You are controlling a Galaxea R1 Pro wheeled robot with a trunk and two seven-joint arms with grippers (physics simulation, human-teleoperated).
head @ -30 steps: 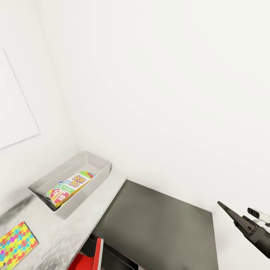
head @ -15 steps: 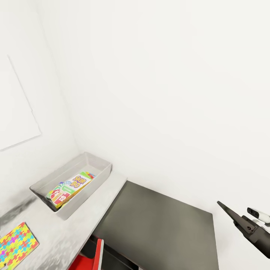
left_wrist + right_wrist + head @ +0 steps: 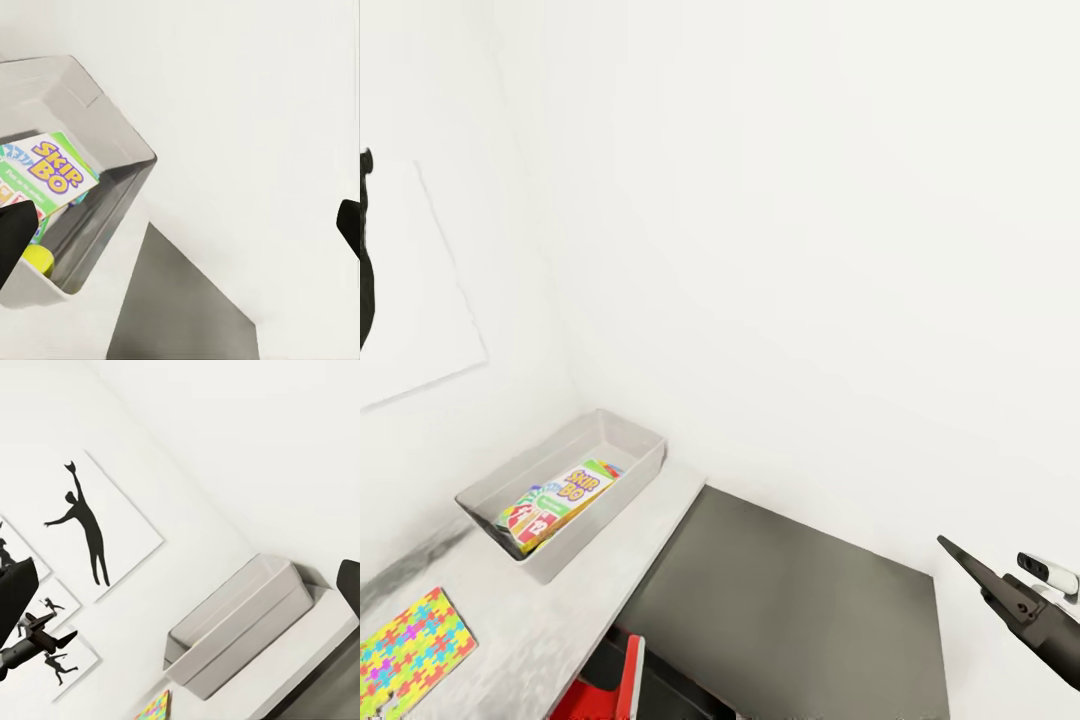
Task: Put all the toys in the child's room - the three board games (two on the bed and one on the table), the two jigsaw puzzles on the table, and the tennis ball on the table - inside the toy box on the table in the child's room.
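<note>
board game (image 3: 565, 493) in toy box (image 3: 628, 430), jigsaw puzzle (image 3: 415, 637) left on table (image 3: 570, 610)

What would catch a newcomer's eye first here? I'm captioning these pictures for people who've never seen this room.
Against the plain white walls, the grey toy box on the pale desk stands out, with a colourful Skip-Bo board game lying inside it. A bright jigsaw puzzle lies flat on the desk nearer the robot, and black sports silhouette prints hang on the wall beside the box.
</note>
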